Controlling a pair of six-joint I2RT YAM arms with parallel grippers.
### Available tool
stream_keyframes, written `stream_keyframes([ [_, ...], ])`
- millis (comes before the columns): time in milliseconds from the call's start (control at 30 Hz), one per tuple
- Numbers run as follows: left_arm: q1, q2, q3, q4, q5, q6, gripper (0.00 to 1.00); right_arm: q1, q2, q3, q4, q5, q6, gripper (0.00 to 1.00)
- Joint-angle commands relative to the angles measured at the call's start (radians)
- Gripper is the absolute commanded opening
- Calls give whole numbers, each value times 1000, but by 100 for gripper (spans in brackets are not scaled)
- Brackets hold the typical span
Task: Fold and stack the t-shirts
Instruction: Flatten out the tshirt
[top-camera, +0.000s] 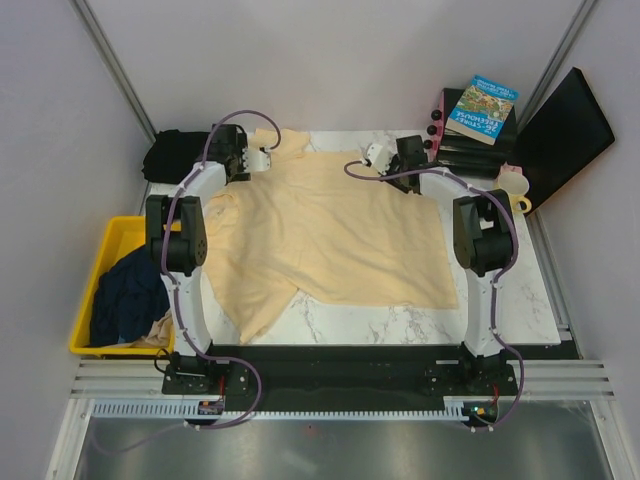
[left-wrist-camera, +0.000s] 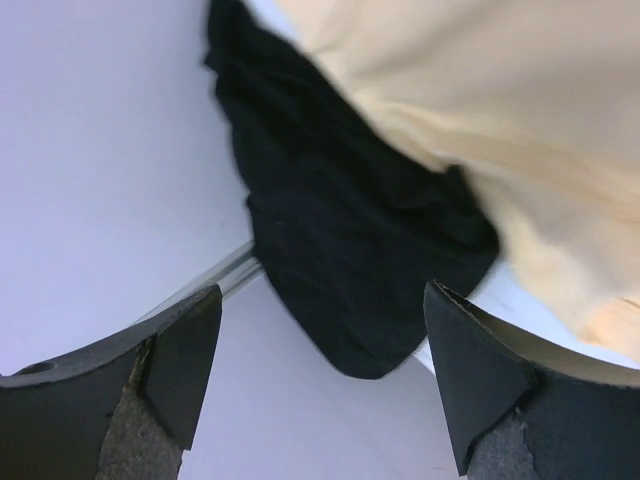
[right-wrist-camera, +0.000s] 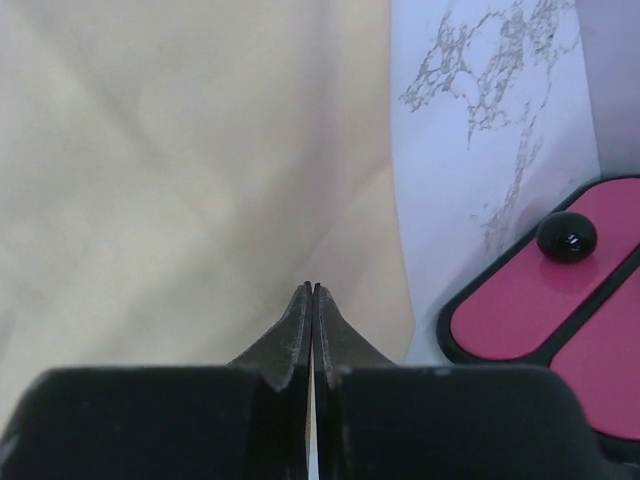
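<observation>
A large cream-yellow t-shirt (top-camera: 330, 235) lies spread and rumpled over the marble table (top-camera: 500, 290). A black t-shirt (top-camera: 175, 155) is bunched at the back left corner. A navy t-shirt (top-camera: 128, 295) sits in the yellow bin (top-camera: 85, 305). My left gripper (top-camera: 262, 157) hovers at the cream shirt's back left part. In the left wrist view it (left-wrist-camera: 322, 290) is wide open and empty, with the black shirt (left-wrist-camera: 350, 230) and cream cloth (left-wrist-camera: 500, 110) beyond. My right gripper (top-camera: 375, 155) is at the shirt's back right. Its tips (right-wrist-camera: 312, 287) are shut over the cream cloth (right-wrist-camera: 180, 180) near its edge, and no cloth shows between them.
A book (top-camera: 480, 115) and a leaning black panel (top-camera: 560, 135) stand at the back right. A pink and black case (right-wrist-camera: 520, 300) with a black knob (right-wrist-camera: 566, 236) lies beside the right gripper. A small pale cup (top-camera: 512, 185) stands near the right arm. White walls close in behind and on the left.
</observation>
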Motion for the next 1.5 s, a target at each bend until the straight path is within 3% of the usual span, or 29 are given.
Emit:
stream_keyframes([
  [0, -8, -115, -89, -87, 83, -24, 88, 6, 52, 35, 26, 49, 33, 0],
  [367, -8, -121, -97, -109, 43, -38, 84, -16, 140, 22, 159, 267, -24, 0],
  [567, -10, -121, -100, -112, 35, -35, 84, -40, 155, 62, 190, 284, -25, 0],
  [667, -10, -137, -108, -113, 37, -38, 84, -33, 105, 48, 138, 229, -25, 23],
  [700, -10, -144, -111, -112, 42, -44, 84, -35, 88, 45, 119, 211, -21, 40],
  [767, -11, -163, -118, -116, 67, -63, 84, -36, 28, 25, 112, 195, -14, 53],
  [800, -11, -184, -129, -122, 80, -70, 84, -37, 10, 18, 107, 186, -14, 65],
  [900, -13, -224, -172, -132, 121, -72, 84, -38, -50, 19, 81, 155, -13, 78],
  [1100, -13, -305, -248, -213, 195, -60, 84, -41, -101, 99, -124, 117, -60, 82],
  [1267, -11, -462, -359, -320, 317, -52, 84, -76, -253, -114, -177, 85, -203, 82],
  [1467, -11, -681, -616, -345, 442, 32, 84, -83, -457, -434, -197, 40, -375, 81],
])
